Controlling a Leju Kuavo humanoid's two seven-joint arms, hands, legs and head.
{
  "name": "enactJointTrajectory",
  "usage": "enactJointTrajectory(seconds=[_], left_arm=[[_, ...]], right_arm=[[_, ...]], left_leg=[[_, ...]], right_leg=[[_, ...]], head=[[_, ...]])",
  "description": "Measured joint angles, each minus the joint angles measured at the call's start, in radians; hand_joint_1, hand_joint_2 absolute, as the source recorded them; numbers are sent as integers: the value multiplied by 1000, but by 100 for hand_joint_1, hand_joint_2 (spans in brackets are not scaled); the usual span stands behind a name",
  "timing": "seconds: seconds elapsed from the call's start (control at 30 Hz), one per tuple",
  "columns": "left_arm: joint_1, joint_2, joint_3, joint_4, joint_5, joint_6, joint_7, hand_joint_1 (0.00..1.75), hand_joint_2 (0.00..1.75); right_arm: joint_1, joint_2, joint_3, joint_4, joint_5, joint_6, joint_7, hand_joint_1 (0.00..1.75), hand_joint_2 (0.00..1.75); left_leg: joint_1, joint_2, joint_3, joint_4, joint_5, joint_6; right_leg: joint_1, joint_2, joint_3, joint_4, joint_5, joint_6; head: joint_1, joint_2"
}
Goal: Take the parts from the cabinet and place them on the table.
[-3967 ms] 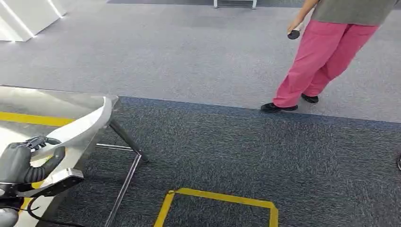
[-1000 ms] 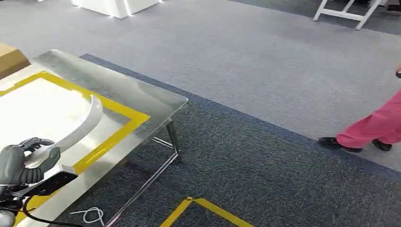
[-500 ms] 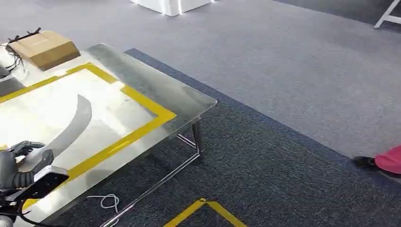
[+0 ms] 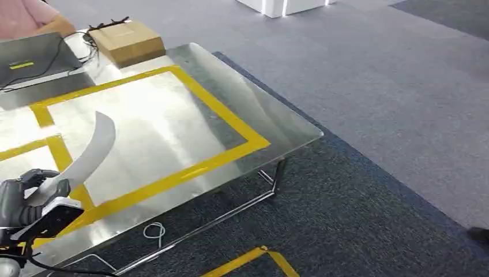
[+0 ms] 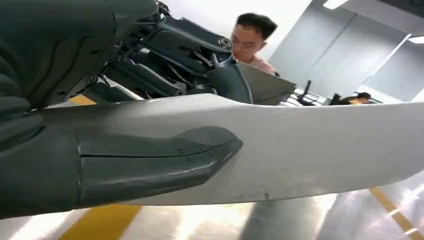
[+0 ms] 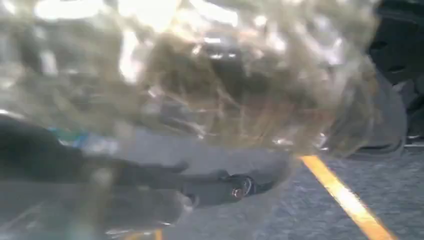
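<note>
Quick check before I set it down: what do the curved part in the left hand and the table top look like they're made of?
Curved part: looks like molded plastic or painted composite, pale grey with a smooth matte finish and a soft sheen; which one I cannot tell. Left hand grips its near end.
Table: apparently stainless steel, brushed and glossy, with bright mirror-like glare; yellow tape lines are stuck on top.

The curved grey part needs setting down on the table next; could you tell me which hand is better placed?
The left hand: it already holds the curved grey part above the steel table. The right hand grips a crinkled clear bag above carpet.
</note>
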Motion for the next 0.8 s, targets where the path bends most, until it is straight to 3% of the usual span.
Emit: enactJointTrajectory(seconds=[0.03,0.07,0.1,0.17,0.2,0.23,0.27,0.37,0.4,0.43,0.47,0.53,0.57,0.6,0.63,0.67,0.7,0.73,0.77,0.8], left_arm=[[1,0,0,0,2,0,-2,175,175],[1,0,0,0,2,0,-2,175,175],[1,-1,0,0,-1,-3,-2,175,175],[1,-1,0,0,-15,-6,-2,175,175],[1,-1,1,0,-25,-6,-2,175,175],[2,-1,2,0,-32,-6,-2,175,175],[-1,0,3,1,-38,-5,-3,175,175],[7,0,7,1,-65,0,-3,175,175],[8,3,10,0,-72,2,-3,175,175],[8,3,11,0,-76,2,-3,175,175],[3,6,13,0,-79,2,-3,175,175],[2,5,14,1,-81,2,-3,175,175],[4,5,14,1,-84,2,-2,175,175],[4,5,14,1,-87,3,-2,175,175],[4,5,15,1,-92,3,-2,175,175],[4,5,16,1,-100,6,-2,175,175],[4,5,17,1,-111,10,-1,175,175],[3,5,18,1,-122,17,3,175,175],[1,5,18,1,-132,23,6,175,175],[-2,6,18,1,-138,24,6,175,175]], right_arm=[[1,1,4,0,0,0,0,0,0],[1,1,8,1,0,0,0,0,0],[2,2,10,1,0,0,5,0,0],[1,3,13,2,0,0,14,0,0],[0,3,14,2,0,0,14,0,0],[0,3,16,2,0,0,14,0,0],[1,3,17,3,0,0,10,0,0],[-1,3,18,4,0,0,5,0,0],[-1,5,19,4,0,0,5,0,0],[0,5,19,4,0,0,5,0,0],[0,5,19,4,0,0,5,0,0],[2,7,21,4,0,0,5,0,0],[2,7,22,4,0,0,5,0,0],[2,7,22,4,0,0,5,0,0],[2,7,22,4,0,0,5,0,0],[2,7,22,4,0,0,5,0,0],[1,8,21,4,0,0,5,0,0],[0,8,21,4,0,0,5,0,0],[1,8,21,4,0,0,5,0,0],[1,8,21,4,0,0,5,0,0]], left_leg=[[-1,-14,0,0,-1,1],[-2,-29,1,0,-1,2],[-2,-44,2,0,-2,2],[-2,-73,8,1,-3,0],[-1,-87,11,1,-5,-3],[1,-97,9,1,-7,-7],[-5,-112,2,11,-9,-14],[8,-150,-8,3,2,-35],[7,-147,-9,8,-2,-40],[0,-76,-19,31,-20,-46],[1,-41,-44,81,-54,-51],[6,-17,-118,232,-124,-60],[8,-16,-146,287,-138,-63],[10,-14,-152,297,-129,-65],[11,-12,-139,269,-100,-66],[11,-7,-100,197,-53,-64],[10,11,-50,106,-8,-61],[7,55,-9,32,14,-55],[-10,99,1,11,-7,-50],[-6,83,-2,12,-6,-39]], right_leg=[[1,6,-51,91,-31,0],[1,6,-84,141,-35,0],[1,6,-92,134,-10,-2],[0,13,-48,5,86,-6],[-1,34,-6,-94,139,-11],[-6,98,18,-151,146,-16],[-12,115,29,-180,139,-16],[-1,81,35,-171,139,-26],[-12,63,40,-183,144,-33],[-10,49,46,-186,143,-39],[-9,34,47,-186,141,-45],[-8,3,50,-186,136,-49],[-7,-11,51,-185,134,-48],[-7,-27,53,-185,131,-48],[-7,-41,57,-185,129,-46],[-7,-56,62,-185,125,-44],[-7,-69,70,-185,120,-41],[-5,-78,77,-185,115,-36],[3,-89,76,-183,109,-27],[4,-98,75,-185,106,-22]], head=[[0,0],[0,0],[-1,0],[-1,0],[0,0],[0,0],[-2,0],[-2,0],[0,0],[-8,0],[-13,0],[-14,0],[-14,0],[-14,0],[-14,0],[-14,0],[-14,0],[-15,0],[-15,0],[-16,0]])
